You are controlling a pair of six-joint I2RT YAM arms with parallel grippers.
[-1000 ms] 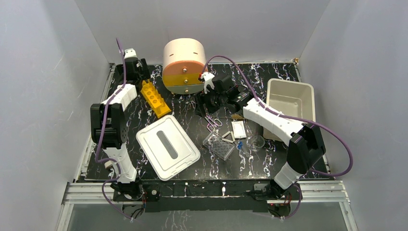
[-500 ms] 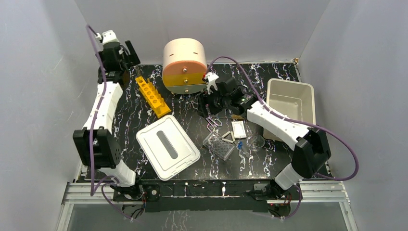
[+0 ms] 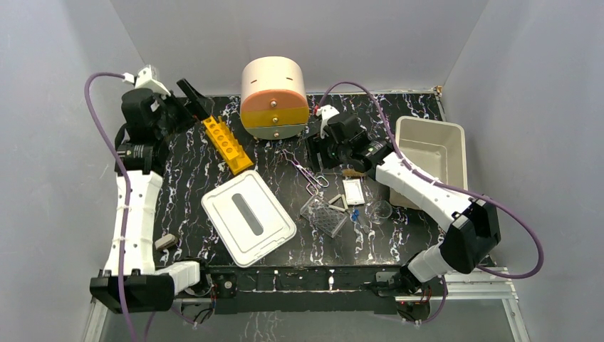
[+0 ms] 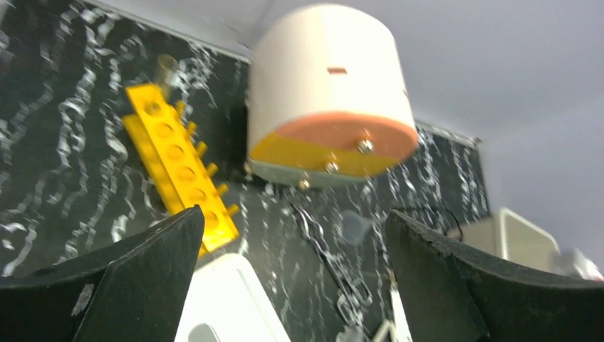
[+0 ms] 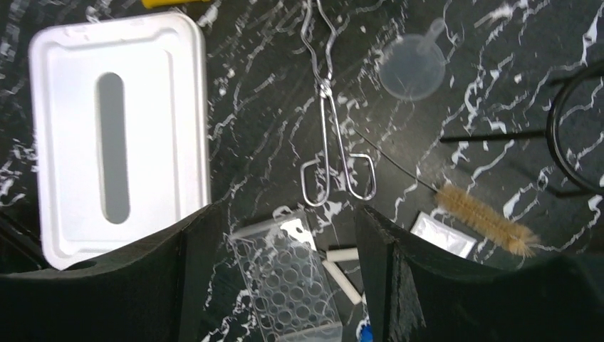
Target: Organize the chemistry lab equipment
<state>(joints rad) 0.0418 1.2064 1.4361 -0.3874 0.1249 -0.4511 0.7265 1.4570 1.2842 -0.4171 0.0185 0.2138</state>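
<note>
My left gripper (image 3: 186, 102) is open and empty, raised at the far left above the far end of the yellow rack (image 3: 228, 146). Its wrist view shows the rack (image 4: 178, 167), the tongs (image 4: 331, 263) and a clear funnel (image 4: 355, 226). My right gripper (image 3: 318, 153) is open and empty over the table's middle. In its wrist view (image 5: 285, 217) the tongs (image 5: 331, 121) lie just ahead and the clear well plate (image 5: 288, 278) lies between the fingers. A brush (image 5: 488, 221), slide packet (image 5: 445, 235), white sticks (image 5: 342, 267) and part of a black frame (image 5: 570, 142) lie to the right.
The round peach-and-yellow drawer unit (image 3: 274, 96) stands at the back centre. The white slotted lid (image 3: 248, 217) lies front left of centre, and the white bin (image 3: 431, 153) is at the right. A clear dish (image 3: 379, 210) sits beside the well plate (image 3: 324, 214).
The left arm has swung up and out to the far left, lifting its gripper higher above the rack's end. The right gripper has shifted right, uncovering the tongs.
</note>
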